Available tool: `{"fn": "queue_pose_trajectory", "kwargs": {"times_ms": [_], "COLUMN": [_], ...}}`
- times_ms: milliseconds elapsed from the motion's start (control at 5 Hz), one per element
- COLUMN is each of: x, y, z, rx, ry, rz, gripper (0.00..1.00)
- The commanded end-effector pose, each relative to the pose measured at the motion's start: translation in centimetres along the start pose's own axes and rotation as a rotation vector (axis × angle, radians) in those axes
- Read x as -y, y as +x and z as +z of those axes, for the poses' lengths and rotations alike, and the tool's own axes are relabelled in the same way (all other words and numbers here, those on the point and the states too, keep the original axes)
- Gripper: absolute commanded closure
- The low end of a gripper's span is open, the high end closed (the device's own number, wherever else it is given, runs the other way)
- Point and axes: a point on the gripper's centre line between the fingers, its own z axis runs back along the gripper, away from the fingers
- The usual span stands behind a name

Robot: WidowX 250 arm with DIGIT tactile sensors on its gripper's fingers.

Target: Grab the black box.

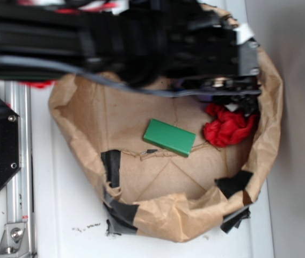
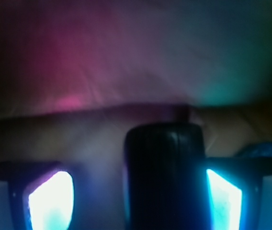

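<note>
In the wrist view the black box [image 2: 164, 172] stands as a dark rounded block between my gripper's [image 2: 137, 196] two glowing pads. It is close to the right pad [image 2: 224, 196], and a wide gap separates it from the left pad [image 2: 50, 199]. The jaws stand open around it, not closed on it. In the exterior view my gripper [image 1: 232, 88] is low over the far right of the brown paper basin [image 1: 168, 215]. There the black box is hidden under the arm.
A green block [image 1: 169, 137] lies in the middle of the basin. A red cloth [image 1: 227, 126] is bunched right beside the gripper. Black tape patches [image 1: 111, 166] mark the paper rim. A metal rail [image 1: 17, 161] runs along the left.
</note>
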Motion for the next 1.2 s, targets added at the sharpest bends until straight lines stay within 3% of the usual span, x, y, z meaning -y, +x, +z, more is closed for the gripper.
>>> {"fn": "queue_pose_trajectory", "kwargs": {"times_ms": [0,400,600,800,1000], "x": [-2.6,-4.3,-3.4,-2.5,-1.8], "y": [1.1,-0.4,-1.1,-1.2,-0.9], "z": [3.0,13.6,15.1,15.0,14.1], "rx": [0.023,0.075,0.067,0.018,-0.045], "ry": [0.05,-0.074,-0.094,-0.145,-0.156], "rz": [-0.149,-0.624,-0.754,-0.803,-0.794], "gripper": [1.0,1.0,1.0,1.0,1.0]}}
